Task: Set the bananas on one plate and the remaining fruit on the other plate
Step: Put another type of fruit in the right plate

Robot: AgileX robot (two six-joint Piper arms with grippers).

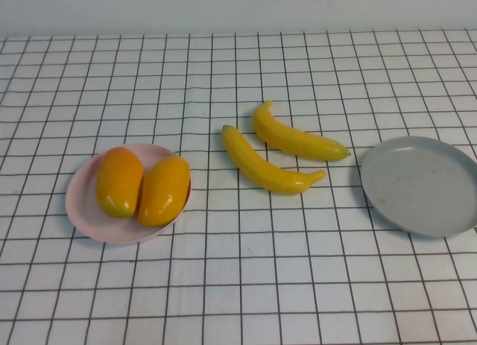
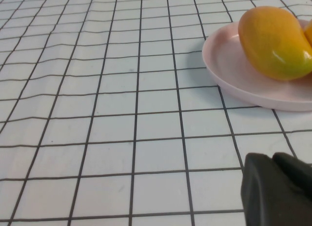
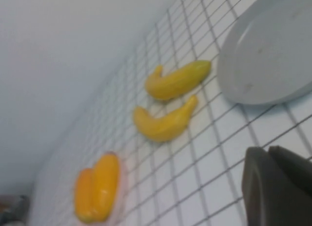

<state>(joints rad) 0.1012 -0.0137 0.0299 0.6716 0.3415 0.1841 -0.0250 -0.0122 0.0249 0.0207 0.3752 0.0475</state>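
Two orange-yellow mango-like fruits (image 1: pixel 119 181) (image 1: pixel 165 190) lie side by side on the pale pink plate (image 1: pixel 82 211) at the left. Two yellow bananas (image 1: pixel 268 168) (image 1: pixel 298 140) lie on the cloth in the middle, beside the empty grey plate (image 1: pixel 421 185) at the right. Neither arm shows in the high view. My left gripper (image 2: pixel 273 158) is shut and empty, low over the cloth a short way from the pink plate (image 2: pixel 229 65) and a mango (image 2: pixel 273 40). My right gripper (image 3: pixel 268 150) is shut and empty, near the grey plate (image 3: pixel 268 55), with the bananas (image 3: pixel 163 123) farther off.
A white cloth with a black grid (image 1: pixel 238 285) covers the whole table. A pale wall runs along the far edge (image 1: pixel 238 10). Bare cloth lies in front of the plates and behind the fruit.
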